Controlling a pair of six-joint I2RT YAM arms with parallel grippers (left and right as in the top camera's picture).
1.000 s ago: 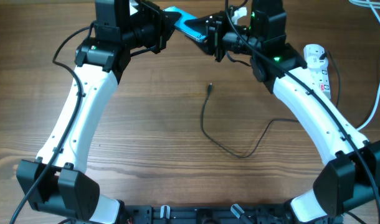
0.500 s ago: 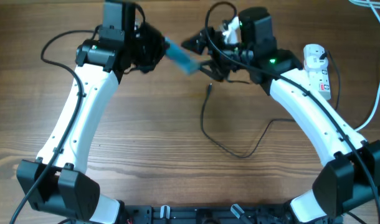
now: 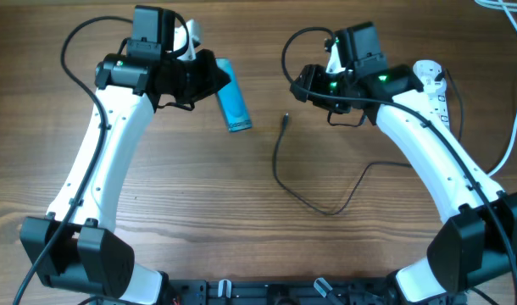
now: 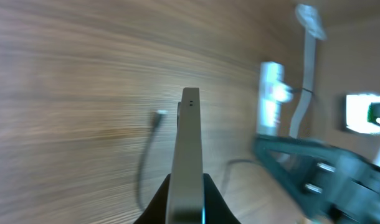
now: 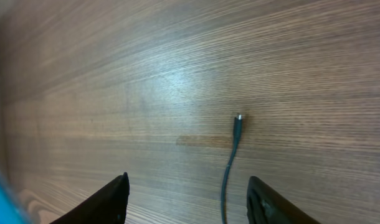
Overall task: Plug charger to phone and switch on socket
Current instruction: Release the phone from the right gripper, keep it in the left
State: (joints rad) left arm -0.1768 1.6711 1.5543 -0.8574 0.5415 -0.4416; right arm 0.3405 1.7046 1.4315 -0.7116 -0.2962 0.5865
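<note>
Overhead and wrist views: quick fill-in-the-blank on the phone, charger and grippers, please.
1. The left gripper is shut on the ___.
2. The right gripper is ___ and holds nothing.
3. The plug tip of the charger lies loose on the ___.
Missing words: phone; open; table.

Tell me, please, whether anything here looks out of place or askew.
The phone juts askew from the left hand, gripped at one end rather than lying flat. The charger lies loose on the table, its tip unplugged. Nothing looks damaged.
</note>
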